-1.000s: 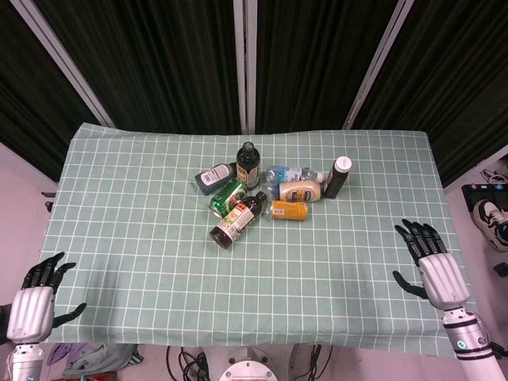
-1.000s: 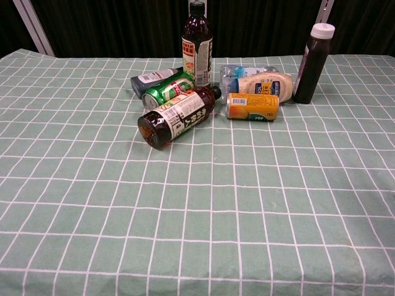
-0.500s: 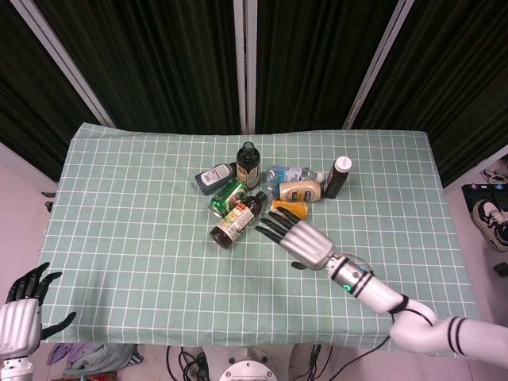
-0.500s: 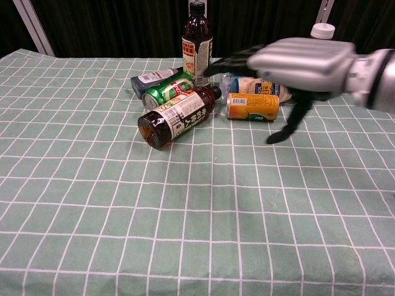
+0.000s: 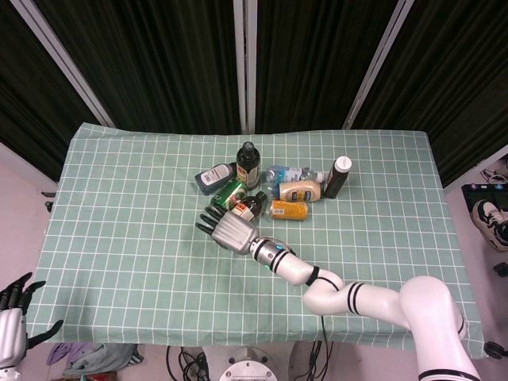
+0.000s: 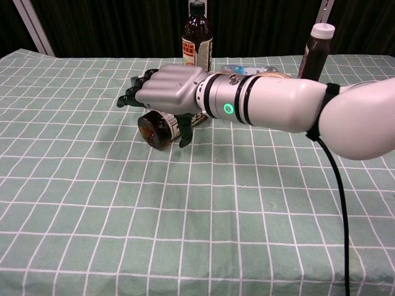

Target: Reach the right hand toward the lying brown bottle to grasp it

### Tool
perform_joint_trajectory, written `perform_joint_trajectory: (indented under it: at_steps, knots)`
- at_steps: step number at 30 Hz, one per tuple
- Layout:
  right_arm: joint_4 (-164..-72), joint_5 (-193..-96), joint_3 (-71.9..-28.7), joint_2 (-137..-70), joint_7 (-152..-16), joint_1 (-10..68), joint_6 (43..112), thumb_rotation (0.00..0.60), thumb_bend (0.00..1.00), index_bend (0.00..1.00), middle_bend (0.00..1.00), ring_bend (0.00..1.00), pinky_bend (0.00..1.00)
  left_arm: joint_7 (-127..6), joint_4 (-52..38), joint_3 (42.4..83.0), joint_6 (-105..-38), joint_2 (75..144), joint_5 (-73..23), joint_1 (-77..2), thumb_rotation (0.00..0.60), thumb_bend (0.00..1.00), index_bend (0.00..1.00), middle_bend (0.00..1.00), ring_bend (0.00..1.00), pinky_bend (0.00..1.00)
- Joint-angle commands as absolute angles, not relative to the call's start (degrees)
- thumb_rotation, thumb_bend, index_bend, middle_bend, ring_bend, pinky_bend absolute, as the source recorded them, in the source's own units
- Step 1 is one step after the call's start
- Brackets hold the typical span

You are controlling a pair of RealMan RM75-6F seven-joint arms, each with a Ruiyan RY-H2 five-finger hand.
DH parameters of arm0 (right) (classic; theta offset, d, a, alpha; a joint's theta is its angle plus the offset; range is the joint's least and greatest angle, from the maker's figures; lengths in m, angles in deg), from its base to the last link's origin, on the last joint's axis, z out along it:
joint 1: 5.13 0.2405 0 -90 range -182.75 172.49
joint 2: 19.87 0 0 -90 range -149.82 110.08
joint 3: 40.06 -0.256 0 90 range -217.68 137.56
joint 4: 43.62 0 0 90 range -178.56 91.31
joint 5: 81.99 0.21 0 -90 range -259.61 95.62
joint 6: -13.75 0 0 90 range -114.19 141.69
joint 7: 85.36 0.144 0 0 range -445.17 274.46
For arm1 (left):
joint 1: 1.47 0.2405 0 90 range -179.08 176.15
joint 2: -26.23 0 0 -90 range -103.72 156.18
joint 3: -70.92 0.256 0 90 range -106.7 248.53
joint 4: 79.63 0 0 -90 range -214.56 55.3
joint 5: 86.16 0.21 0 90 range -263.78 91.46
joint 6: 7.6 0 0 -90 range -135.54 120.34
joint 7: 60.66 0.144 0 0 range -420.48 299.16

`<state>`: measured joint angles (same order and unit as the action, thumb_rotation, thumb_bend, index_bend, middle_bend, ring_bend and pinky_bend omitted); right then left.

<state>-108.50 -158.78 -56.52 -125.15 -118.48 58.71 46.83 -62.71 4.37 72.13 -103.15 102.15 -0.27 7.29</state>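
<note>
Reaching across the desk (image 5: 119,206), the right hand (image 5: 228,231) sits directly over the lying brown bottle (image 5: 252,205), its silver back turned up. Chest view: the fingers (image 6: 132,94) are spread and curved down past the far side of the bottle, and the thumb hangs down on the near side, beside the bottle's round base (image 6: 154,128). Cannot tell whether the fingers touch the bottle; nothing shows it clamped.

The lying brown bottle rests on the green checked cloth near desk centre, base toward the robot and cap end pointing away to the right; the hand hides most of its body in both views.

Just behind it lies a green can (image 5: 231,190), and beyond that a dark grey bottle (image 5: 212,175) on its side. An upright brown bottle (image 5: 248,164) stands at the back of the cluster. To the right lie an orange can (image 5: 289,209), a cream squeeze bottle (image 5: 300,190) and a clear water bottle (image 5: 284,172); a tall dark bottle with a white cap (image 5: 336,176) stands at the far right of the group.

The left hand (image 5: 14,324) shows at the lower left corner of the head view, off the desk edge, dark fingers apart, holding nothing.
</note>
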Motion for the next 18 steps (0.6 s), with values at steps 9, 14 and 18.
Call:
perform_joint_trajectory:
  at_steps: [9,14,18]
  knots:
    - [-98.82,-162.2,-53.07,-131.01,-113.86,61.96,50.35,0.6,0.39,0.43,0.35,0.08,0.1,-64.81,2.44,71.96,-103.31,102.7,-0.68,8.22,0.6,0.0,0.25,0.11,0.11,0.16]
    - [-100.43,-170.9,-49.69,-128.9,-105.04,60.39,61.13,0.6,0.51,0.64,0.49,0.23,0.2,-65.56,1.86,71.9,-103.17,102.86,-0.91,8.54,0.6,0.0,0.25,0.11,0.11,0.16]
    - [-102.45,-178.69,-46.83,-126.72,-97.52,57.99,74.07,0.6,0.61,0.73,0.57,0.38,0.31,-65.48,1.97,71.8,-103.22,102.91,-0.65,8.54,0.6,0.0,0.25,0.11,0.11,0.16]
